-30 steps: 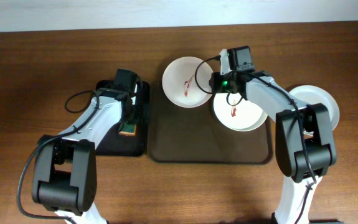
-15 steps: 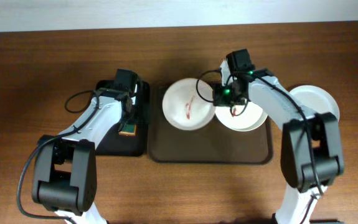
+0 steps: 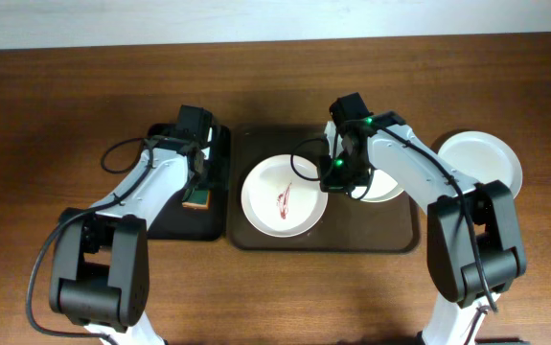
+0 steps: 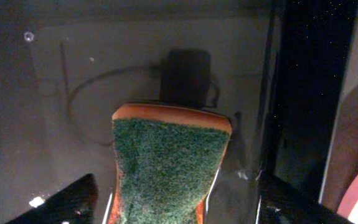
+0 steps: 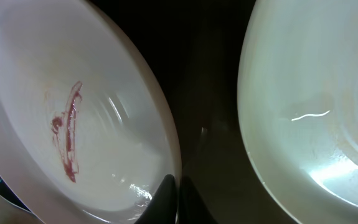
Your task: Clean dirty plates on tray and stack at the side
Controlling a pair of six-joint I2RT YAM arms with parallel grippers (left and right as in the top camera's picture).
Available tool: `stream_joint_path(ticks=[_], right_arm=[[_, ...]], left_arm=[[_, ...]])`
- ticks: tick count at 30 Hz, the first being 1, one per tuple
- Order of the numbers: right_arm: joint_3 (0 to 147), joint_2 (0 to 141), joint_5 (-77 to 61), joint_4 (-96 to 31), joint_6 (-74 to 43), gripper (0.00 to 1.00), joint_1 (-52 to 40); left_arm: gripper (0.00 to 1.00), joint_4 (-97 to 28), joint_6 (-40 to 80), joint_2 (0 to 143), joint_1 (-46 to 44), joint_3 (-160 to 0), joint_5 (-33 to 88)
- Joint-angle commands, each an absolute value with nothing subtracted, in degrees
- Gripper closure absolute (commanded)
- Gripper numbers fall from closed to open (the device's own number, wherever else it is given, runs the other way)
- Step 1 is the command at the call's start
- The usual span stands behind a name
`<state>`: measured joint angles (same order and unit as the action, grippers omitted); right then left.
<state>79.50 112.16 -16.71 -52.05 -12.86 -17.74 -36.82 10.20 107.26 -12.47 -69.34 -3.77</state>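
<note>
Right gripper (image 5: 175, 191) clamps our streaked plate (image 3: 264, 208) by its rim on the tray (image 3: 371, 227).
Its streak runs near-far; a second dirty plate (image 5: 315, 124) crowds its right; the left gripper (image 4: 179, 198) does not yet grip the sponge (image 4: 166, 158).

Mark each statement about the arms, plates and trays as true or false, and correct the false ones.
1. The right gripper pinches the rim of a streaked plate. True.
2. The left gripper is empty. True.
3. All three plates lie on the brown tray. False: a third plate lies on the tabletop to the tray's right.
4. The third plate shows no sauce. True.
</note>
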Motion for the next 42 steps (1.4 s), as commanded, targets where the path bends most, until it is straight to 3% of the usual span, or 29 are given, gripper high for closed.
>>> stream_joint_path(ticks=[1,5,6,8,9,11,28,42], right_arm=[[78.94,111.15,-17.34,-52.05,-12.32,0.96,-18.00],[78.94,111.15,-17.37,-52.07,-12.32,0.96,-18.00],[78.94,111.15,-17.37,-52.07,-12.32,0.96,-18.00],[78.94,111.15,-17.37,-52.07,-12.32,0.96,-18.00],[78.94,111.15,-17.34,-52.07,-12.32,0.96,-18.00],[78.94,111.15,-17.37,-52.07,-12.32,0.96,-18.00],[78.94,111.15,-17.34,-52.07,-12.32,0.96,-18.00],[78.94,111.15,-17.34,-51.64,-12.32,0.96,-18.00]], left_arm=[[0.27,-36.67,10.17,106.17,-12.60,-69.49,-3.20],[0.27,-35.18,10.17,106.30,-12.58,-66.37,-3.18],[0.33,-34.92,10.20,106.34,-12.60,-65.56,-3.18],[0.60,-34.98,10.20,106.39,-12.58,-64.60,-3.18],[0.80,-35.20,10.17,106.39,-12.60,-64.47,-3.16],[1.00,-35.16,10.17,106.37,-12.58,-64.47,-3.18],[1.00,-35.77,10.13,91.77,-12.58,-67.46,-3.22],[1.00,-16.25,4.21,86.89,-12.60,-67.46,-11.81]])
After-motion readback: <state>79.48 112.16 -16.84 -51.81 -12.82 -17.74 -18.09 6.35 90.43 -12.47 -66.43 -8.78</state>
